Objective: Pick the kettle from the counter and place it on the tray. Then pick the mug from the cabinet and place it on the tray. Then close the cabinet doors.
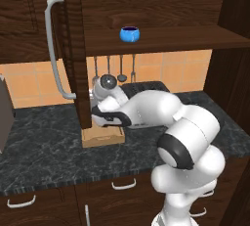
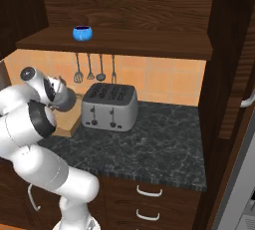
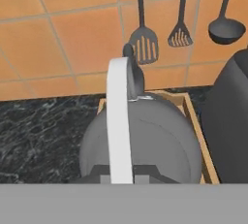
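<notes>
The grey dome-shaped kettle (image 3: 145, 140) (image 2: 65, 99) hangs over the tan wooden tray (image 3: 193, 121) (image 1: 102, 137) (image 2: 69, 124). Its pale upright handle (image 3: 119, 121) runs down between my fingers. My gripper (image 3: 119, 172) is shut on that handle from above. I cannot tell whether the kettle's base touches the tray floor. The blue mug (image 1: 129, 34) (image 2: 82, 33) stands on the cabinet shelf (image 1: 161, 41), up and to the right of my hand. Both cabinet doors stand open: the left door (image 1: 75, 49) with its grey bar handle (image 1: 52, 49), and the right door (image 2: 234, 74).
A boxy silver toaster (image 2: 109, 107) (image 3: 227, 121) stands right beside the tray on the dark marbled counter (image 2: 154, 144). Several utensils (image 3: 143, 43) hang on the orange tile wall just behind the kettle. The open left door's edge is close to my forearm.
</notes>
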You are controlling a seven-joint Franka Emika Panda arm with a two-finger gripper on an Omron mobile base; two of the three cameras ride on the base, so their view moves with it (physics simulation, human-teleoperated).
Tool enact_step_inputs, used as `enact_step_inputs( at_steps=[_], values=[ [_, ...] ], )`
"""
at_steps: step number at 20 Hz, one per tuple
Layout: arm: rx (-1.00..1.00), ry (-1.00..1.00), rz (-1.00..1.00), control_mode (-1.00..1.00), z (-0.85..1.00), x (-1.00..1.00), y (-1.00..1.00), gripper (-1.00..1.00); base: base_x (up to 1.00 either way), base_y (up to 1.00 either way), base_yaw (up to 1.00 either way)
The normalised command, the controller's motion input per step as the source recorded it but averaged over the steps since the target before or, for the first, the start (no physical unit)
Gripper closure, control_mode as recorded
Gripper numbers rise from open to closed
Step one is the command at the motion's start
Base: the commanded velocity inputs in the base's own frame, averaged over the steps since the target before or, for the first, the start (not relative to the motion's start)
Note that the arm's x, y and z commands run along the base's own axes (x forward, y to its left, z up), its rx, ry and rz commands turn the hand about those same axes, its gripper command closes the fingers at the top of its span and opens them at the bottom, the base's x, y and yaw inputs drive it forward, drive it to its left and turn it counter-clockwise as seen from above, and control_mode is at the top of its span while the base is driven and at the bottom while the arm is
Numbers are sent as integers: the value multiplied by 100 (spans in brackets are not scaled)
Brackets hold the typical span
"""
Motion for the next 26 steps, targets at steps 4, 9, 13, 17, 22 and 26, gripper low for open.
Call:
enact_step_inputs(
  at_steps=[4,9,13,17,22,26],
  values=[
    [0,0,6,-100,-23,17,3,100,0,0,0],
    [0,1,9,-100,-25,6,-2,100,0,0,0],
    [0,0,7,-100,-7,26,-2,100,0,0,0],
    [0,0,2,-100,0,34,-3,100,0,0,0],
    [0,0,3,-100,-9,31,0,100,0,0,0],
    [0,0,1,-100,-24,15,0,100,0,0,0]
  ],
)
